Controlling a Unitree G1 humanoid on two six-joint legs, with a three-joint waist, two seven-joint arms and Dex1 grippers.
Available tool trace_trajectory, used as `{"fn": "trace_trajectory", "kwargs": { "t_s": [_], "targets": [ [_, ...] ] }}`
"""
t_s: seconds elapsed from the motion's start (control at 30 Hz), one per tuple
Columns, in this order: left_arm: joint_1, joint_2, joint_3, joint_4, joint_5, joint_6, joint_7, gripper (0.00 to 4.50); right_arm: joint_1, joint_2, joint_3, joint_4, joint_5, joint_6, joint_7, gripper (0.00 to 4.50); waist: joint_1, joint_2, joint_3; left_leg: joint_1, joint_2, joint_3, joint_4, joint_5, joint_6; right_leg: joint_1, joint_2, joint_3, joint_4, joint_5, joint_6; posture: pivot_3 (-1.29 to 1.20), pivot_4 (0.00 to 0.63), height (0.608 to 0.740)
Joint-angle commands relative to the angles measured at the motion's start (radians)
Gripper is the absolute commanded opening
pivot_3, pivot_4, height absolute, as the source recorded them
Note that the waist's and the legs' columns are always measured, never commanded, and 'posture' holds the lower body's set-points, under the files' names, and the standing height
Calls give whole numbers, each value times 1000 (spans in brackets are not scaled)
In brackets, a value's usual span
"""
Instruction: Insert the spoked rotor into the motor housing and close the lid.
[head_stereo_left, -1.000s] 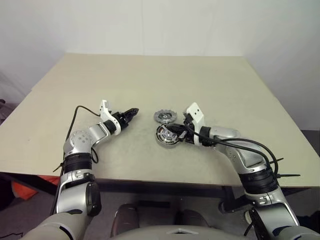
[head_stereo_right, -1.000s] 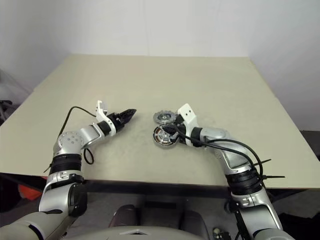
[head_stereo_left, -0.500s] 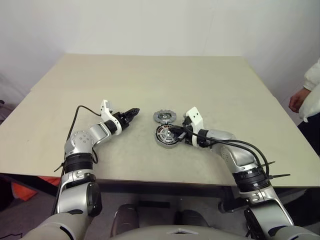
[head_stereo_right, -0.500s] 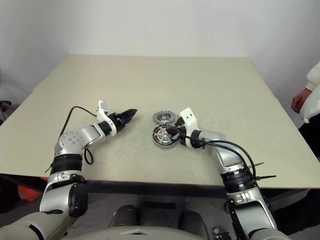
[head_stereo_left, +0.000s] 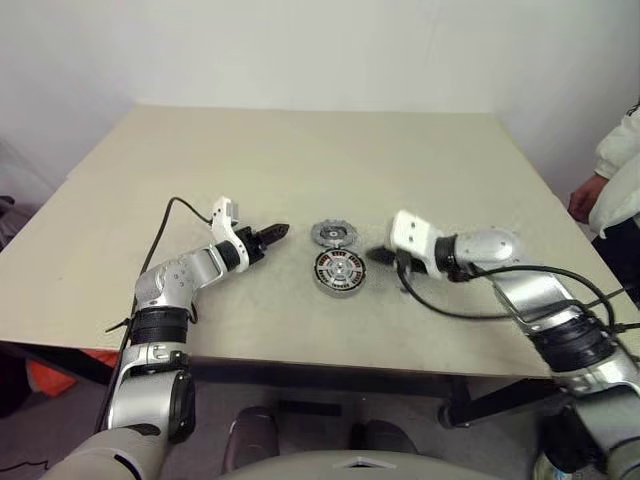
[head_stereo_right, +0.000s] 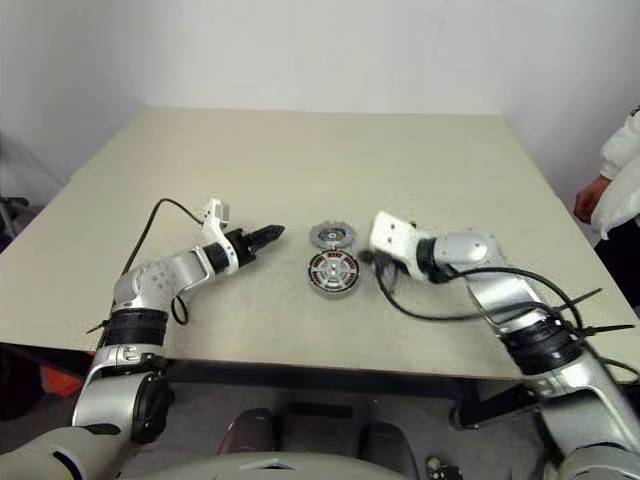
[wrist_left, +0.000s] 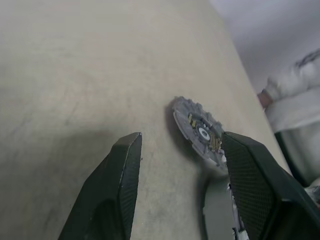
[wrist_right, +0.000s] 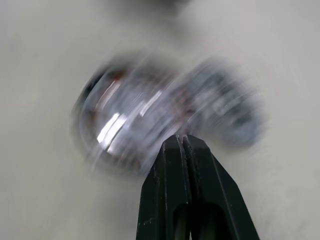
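The spoked rotor (head_stereo_left: 339, 272) is seated in the motor housing (head_stereo_right: 334, 285) near the table (head_stereo_left: 300, 150) centre; the lid (head_stereo_left: 332, 234) lies just beyond it, uncovered. The left gripper (head_stereo_left: 277, 236), jaws apart and empty, points at the lid from the left. The right gripper (head_stereo_left: 379, 256), jaws shut and empty, hangs right of the housing. Grasp the lid by its rim, keep it level, and centre it over the hub before lowering.

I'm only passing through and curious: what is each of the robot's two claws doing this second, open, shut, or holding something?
Left gripper: jaws open, holding nothing, aimed toward the lid.
Right gripper: jaws shut, holding nothing.
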Motion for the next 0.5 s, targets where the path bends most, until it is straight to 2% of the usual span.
{"fn": "trace_trajectory", "kwargs": {
  "t_s": [0.03,0.13,0.37,0.5],
  "targets": [
    [-15,14,-30,-45,21,-37,-52,2731,-44,-41,31,28,-52,-144,119,619,-4,0,0,0,0,0,0,0,0,0,0,0,0,0,0,0,0,740],
    [-11,19,-58,-59,39,-37,-76,2731,-92,-17,58,107,-122,-244,128,1542,-18,0,0,-1,0,1,1,0,1,0,0,0,2,0,-1,0,0,740],
    [42,82,-210,-165,143,-96,-183,2731,-164,64,90,242,-206,-373,141,1542,-31,0,0,-1,2,1,8,-2,4,-2,0,0,6,-1,-3,0,0,740],
    [59,134,-299,-202,228,-172,-238,2731,-176,96,89,272,-224,-400,147,1542,-30,0,0,-7,3,1,17,-4,8,-8,0,-1,13,-2,-5,0,0,740]
  ]
}}
